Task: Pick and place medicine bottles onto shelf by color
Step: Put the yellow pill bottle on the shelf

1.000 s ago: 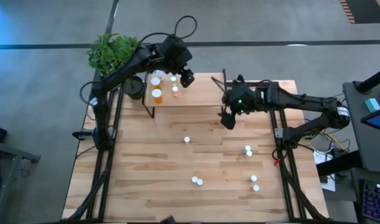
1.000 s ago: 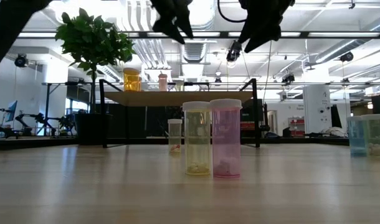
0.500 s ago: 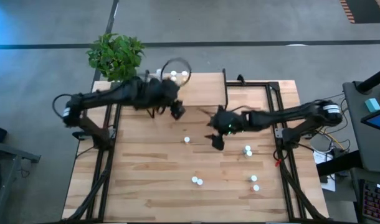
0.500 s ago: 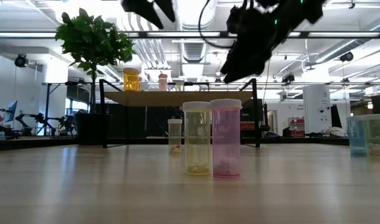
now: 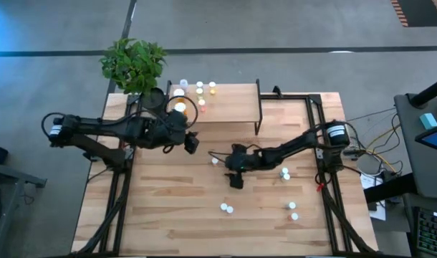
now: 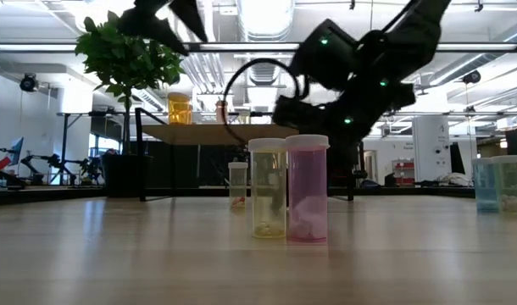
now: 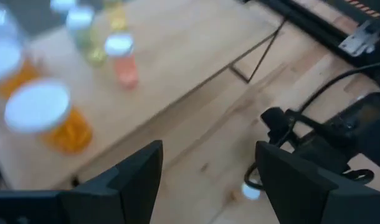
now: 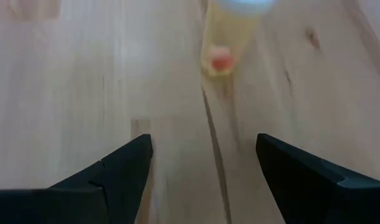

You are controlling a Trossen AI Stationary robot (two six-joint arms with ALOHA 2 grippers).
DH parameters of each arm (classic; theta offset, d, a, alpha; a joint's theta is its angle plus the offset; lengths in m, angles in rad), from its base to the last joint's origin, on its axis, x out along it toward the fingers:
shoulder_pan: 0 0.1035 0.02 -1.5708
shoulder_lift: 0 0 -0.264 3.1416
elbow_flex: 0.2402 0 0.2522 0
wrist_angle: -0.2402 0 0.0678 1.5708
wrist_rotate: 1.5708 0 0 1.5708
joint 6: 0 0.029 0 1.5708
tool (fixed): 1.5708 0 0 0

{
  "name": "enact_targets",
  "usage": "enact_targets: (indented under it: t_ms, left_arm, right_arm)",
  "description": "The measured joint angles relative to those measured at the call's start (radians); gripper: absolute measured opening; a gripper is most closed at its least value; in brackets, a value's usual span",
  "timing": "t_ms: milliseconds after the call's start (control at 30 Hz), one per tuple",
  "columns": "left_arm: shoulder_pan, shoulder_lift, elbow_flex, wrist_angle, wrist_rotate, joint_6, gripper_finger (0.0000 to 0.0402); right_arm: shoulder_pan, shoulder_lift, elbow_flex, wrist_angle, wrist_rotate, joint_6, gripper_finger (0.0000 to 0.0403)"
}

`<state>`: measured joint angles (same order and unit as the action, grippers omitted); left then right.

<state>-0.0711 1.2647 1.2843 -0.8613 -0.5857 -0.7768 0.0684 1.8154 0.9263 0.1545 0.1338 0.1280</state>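
Observation:
The light-wood shelf (image 5: 229, 104) stands at the table's far edge and carries several bottles at its left end, among them a large orange one (image 5: 180, 108) and a pink one (image 7: 124, 60). My left gripper (image 5: 192, 142) is open over the table just near of the shelf's left half. My right gripper (image 5: 235, 179) is open over the table's middle, close to a lone white-capped bottle (image 5: 214, 160). In the right wrist view the open fingers (image 8: 204, 140) point at a pale bottle (image 8: 230, 43) with an orange pill inside, standing on the table.
More bottles stand on the table: a yellow (image 6: 269, 188) and pink (image 6: 307, 188) pair near the near edge, a pair at right (image 5: 284, 173), and another pair at near right (image 5: 293, 210). A potted plant (image 5: 135, 63) stands left of the shelf.
My left gripper has drawn back from above the shelf toward the near and left side and come down in front of it. My right gripper has swung from beside the shelf's right end toward the table's middle, leftward and nearer, and lower. No bottle has moved.

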Motion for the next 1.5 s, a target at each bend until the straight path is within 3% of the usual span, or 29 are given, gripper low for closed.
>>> enact_targets:
  t_ms: [100,300,567,933,1267,1500]
  left_arm:
    - [-0.004,-0.026,-0.007,-0.074,0.021,-0.075,0.0239]
    - [-0.039,-0.104,-0.022,-0.139,0.057,-0.081,0.0239]
    - [-0.044,-0.166,-0.06,-0.144,0.051,-0.081,0.0239]
    - [-0.046,-0.062,-0.058,-0.13,0.052,-0.081,0.0239]
    - [-0.058,-0.015,-0.049,-0.1,0.209,-0.183,0.0239]
    - [-0.088,-0.014,-0.049,-0.008,0.261,-0.151,0.0239]
  right_arm:
    - [0.006,0.068,0.071,-0.011,0.019,0.059,0.0285]
    - [0.024,0.147,0.172,-0.012,0.111,0.097,0.0269]
    - [0.025,0.174,0.207,-0.028,0.139,0.174,0.0232]
    - [0.031,0.165,0.172,0.05,0.233,0.112,0.0147]
    - [0.03,0.148,0.169,0.051,0.237,0.069,0.009]
    - [0.032,0.036,0.178,0.045,0.232,0.085,0.0084]
